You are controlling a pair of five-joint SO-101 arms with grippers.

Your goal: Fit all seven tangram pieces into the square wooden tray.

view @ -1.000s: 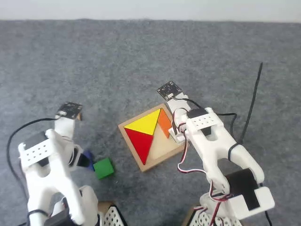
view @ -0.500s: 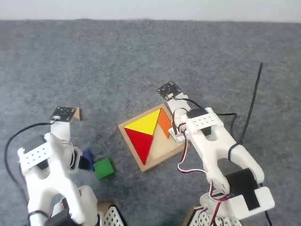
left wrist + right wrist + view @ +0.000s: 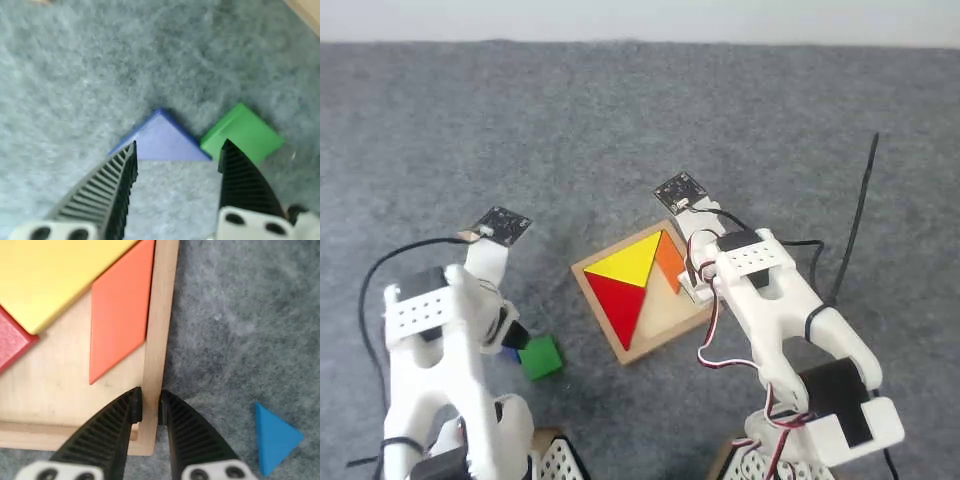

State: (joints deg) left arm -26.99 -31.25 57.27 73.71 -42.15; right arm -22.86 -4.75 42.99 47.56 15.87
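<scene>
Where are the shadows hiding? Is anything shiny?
High view: soft, even light, with just a thin dark shadow along the near edges of the tray and beside the green square. Left wrist view: a slim shadow edges the blue triangle. Right wrist view: the orange piece looks matte, no glare.

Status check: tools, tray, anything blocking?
Left tool open over dark-blue triangle. Green square crowds one finger. Right tool shut on tray rim.
</scene>
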